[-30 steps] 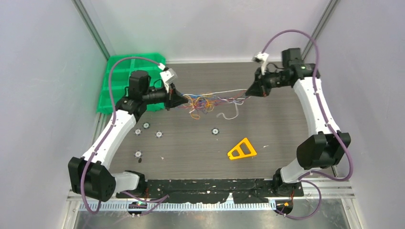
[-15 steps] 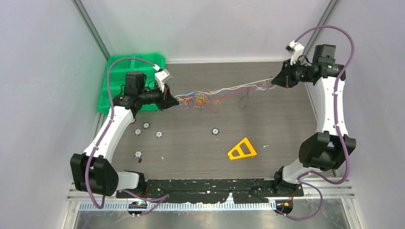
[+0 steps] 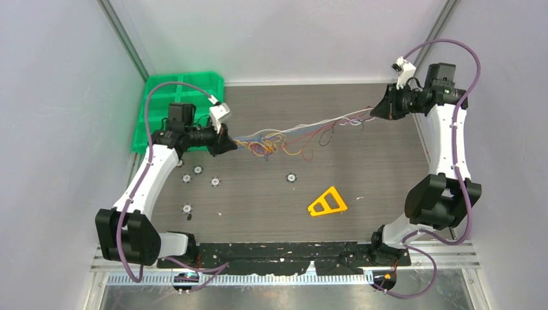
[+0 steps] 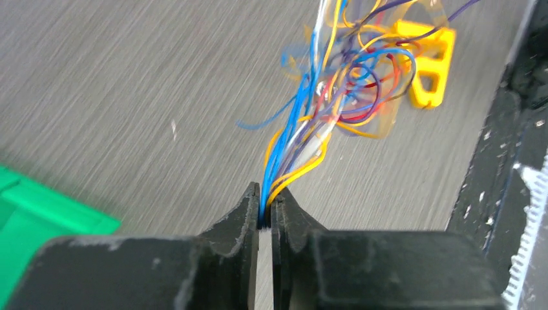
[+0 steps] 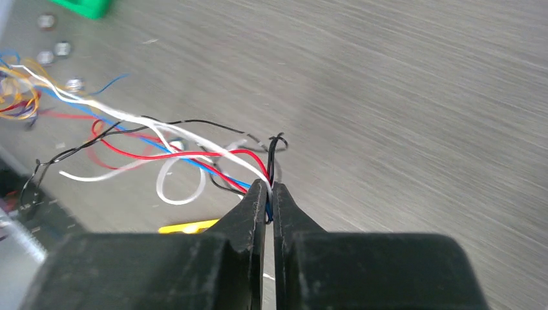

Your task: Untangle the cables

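The cables (image 3: 294, 132) are a bundle of thin coloured wires hanging above the table, stretched between my two grippers. Its knotted clump (image 3: 274, 145) sags near the left end. My left gripper (image 3: 231, 143) is shut on the blue and orange ends (image 4: 268, 200), with the tangle (image 4: 349, 84) just ahead of it. At the back right, my right gripper (image 3: 377, 111) is shut on white, red, blue and black ends (image 5: 268, 187); those strands (image 5: 161, 145) run away to the left.
A green bin (image 3: 174, 97) stands at the back left, behind the left gripper. A yellow triangular piece (image 3: 327, 203) lies right of centre near the front. Several small round discs (image 3: 215, 182) are scattered on the left half of the table.
The right gripper has swung from the middle back to the far right corner, and the left has drawn slightly left. The bundle has been pulled out longer, with the clump looser.
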Tool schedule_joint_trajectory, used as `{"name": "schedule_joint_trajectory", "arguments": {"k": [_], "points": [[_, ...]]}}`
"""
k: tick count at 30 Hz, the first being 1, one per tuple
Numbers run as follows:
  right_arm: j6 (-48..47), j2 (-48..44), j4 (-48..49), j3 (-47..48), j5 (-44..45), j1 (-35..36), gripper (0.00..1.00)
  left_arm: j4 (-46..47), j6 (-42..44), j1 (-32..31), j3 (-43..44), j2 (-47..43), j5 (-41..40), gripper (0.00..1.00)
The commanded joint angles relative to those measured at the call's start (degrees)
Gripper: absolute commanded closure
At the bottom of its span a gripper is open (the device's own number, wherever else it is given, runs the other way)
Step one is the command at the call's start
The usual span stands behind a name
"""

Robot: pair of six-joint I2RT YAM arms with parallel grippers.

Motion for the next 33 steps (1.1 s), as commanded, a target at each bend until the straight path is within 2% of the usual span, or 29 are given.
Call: {"name": "schedule_joint_trajectory", "arguments": {"k": [1, 3, 5, 9, 13, 16, 17, 23, 28, 33], "points": [[-2.2, 0.8, 12.2, 1.1, 14.2, -5.0, 0.95, -8.5, 7.4, 4.4, -2.5, -2.6, -9.0, 0.85], [-2.3, 1.6, 10.3, 0.9, 12.0, -3.4, 0.95, -6.7, 6.1, 3.8, -3.7, -2.3, -7.6, 0.77], [-2.9, 2.6, 7.9, -0.2, 8.7, -0.7, 0.95, -4.8, 4.7, 1.8, -4.2, -1.3, -7.9, 0.74], [-4.2, 3.0, 8.1, -7.8, 9.3, 7.7, 0.95, -2.5, 4.1, -3.6, -3.3, 1.9, -10.8, 0.63], [-2.9, 3.7, 10.9, -13.5, 10.0, 11.2, 0.94, 1.6, -0.2, -8.6, -1.4, 4.0, -13.0, 0.40], [-2.9, 3.5, 9.9, -12.8, 9.0, 11.3, 0.95, 6.7, -4.8, -13.6, 0.0, 5.6, -14.3, 0.10], [-2.7, 3.2, 9.8, -12.6, 8.7, 11.3, 0.94, 8.9, -6.4, -15.7, 0.8, 6.6, -15.4, 0.07], [-1.8, 1.3, 9.3, -11.1, 10.8, 11.2, 0.95, 21.0, -26.6, -25.0, 14.1, 21.5, -17.5, 0.02], [-2.4, 2.0, 7.6, -10.9, 12.7, 11.2, 0.95, 29.3, -42.8, -29.2, 24.0, 36.1, -19.8, 0.02], [-1.9, 2.8, 7.0, -9.0, 13.6, 10.9, 0.95, 33.0, -48.9, -32.1, 31.7, 47.2, -21.5, 0.01]]}}
